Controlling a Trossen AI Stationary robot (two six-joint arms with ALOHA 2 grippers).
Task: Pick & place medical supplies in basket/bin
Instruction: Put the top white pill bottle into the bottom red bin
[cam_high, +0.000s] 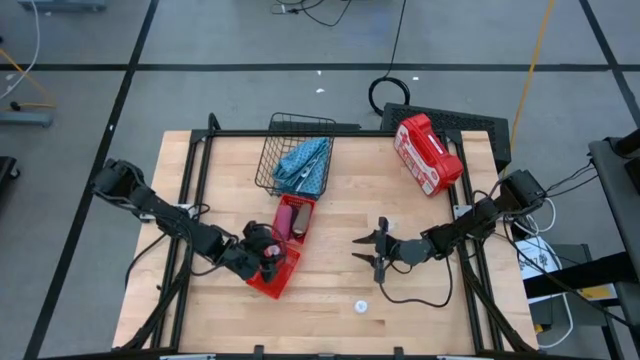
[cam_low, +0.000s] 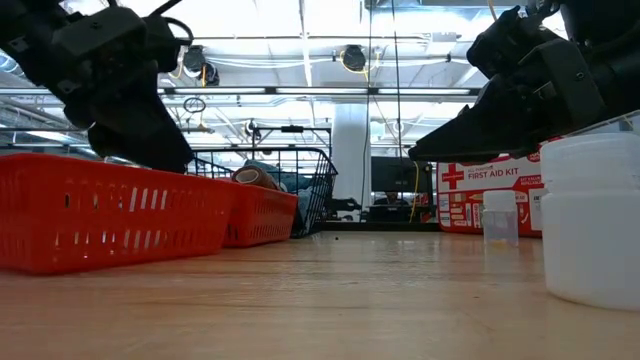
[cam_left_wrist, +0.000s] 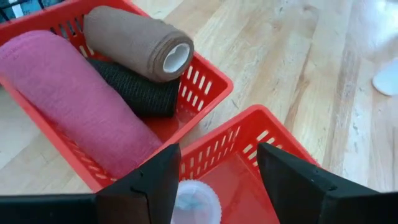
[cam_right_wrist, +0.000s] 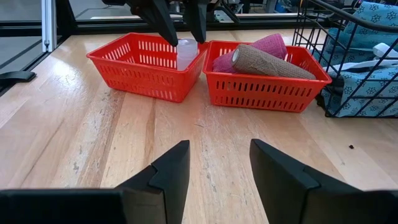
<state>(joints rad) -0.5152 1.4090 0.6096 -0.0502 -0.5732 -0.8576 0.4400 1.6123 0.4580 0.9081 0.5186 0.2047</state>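
My left gripper (cam_high: 268, 252) (cam_left_wrist: 217, 152) hangs open over the nearer red bin (cam_high: 278, 275) (cam_right_wrist: 146, 65). A white vial (cam_left_wrist: 196, 202) (cam_right_wrist: 187, 55) stands upright between its fingers, its lower part behind the bin's wall. The second red bin (cam_high: 293, 218) (cam_left_wrist: 205, 87) holds a pink roll (cam_left_wrist: 68, 93), a brown roll (cam_left_wrist: 134, 40) and a black roll (cam_left_wrist: 140, 93), all lying on their sides. The light-blue pouch (cam_high: 305, 165) lies in the black wire basket (cam_high: 298, 150). My right gripper (cam_high: 357, 250) (cam_right_wrist: 217, 155) waits open above bare wood, right of the bins. My left gripper comes at the vial from above, slanting from the table's left, with one finger on each side of the vial's top (cam_right_wrist: 187, 42). The vial sits close against one finger (cam_left_wrist: 168, 180) and shows a gap to the other. I cannot tell whether either finger touches it.
One white vial (cam_high: 361, 306) stands near the table's near edge, and another (cam_low: 500, 218) stands farther back by my right arm. The red and white hard case (cam_high: 428, 153) sits at the far right corner. Bare wood lies between the bins and my right gripper.
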